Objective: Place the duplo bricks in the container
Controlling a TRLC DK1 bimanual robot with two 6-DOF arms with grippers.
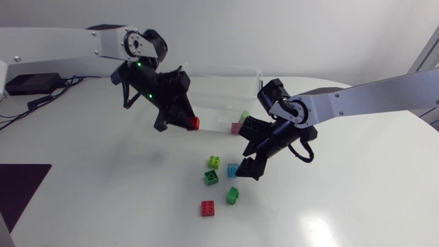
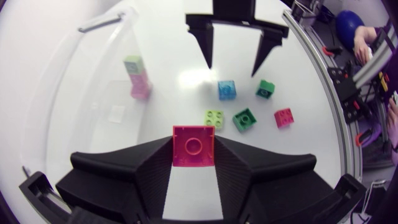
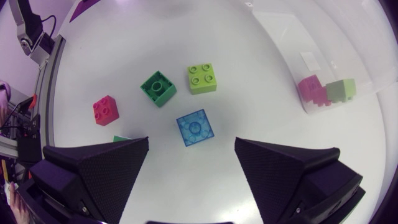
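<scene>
My left gripper (image 1: 194, 123) hangs above the table in front of the clear container (image 1: 226, 69), shut on a red brick (image 2: 193, 145). My right gripper (image 3: 191, 142) stands open just over a blue brick (image 3: 194, 127), which lies between and slightly ahead of its fingers. Around the blue brick (image 1: 233, 169) lie a lime brick (image 1: 215, 162), a dark green brick (image 1: 211, 177), another green brick (image 1: 233, 195) and a second red brick (image 1: 208, 208). A pink brick (image 3: 311, 93) and a pale green brick (image 3: 341, 90) sit together inside the container (image 3: 323, 37).
The container stands at the back middle of the white table. A dark mat (image 1: 20, 182) lies at the front left edge. From the left wrist, my right gripper (image 2: 231, 68) shows above the loose bricks.
</scene>
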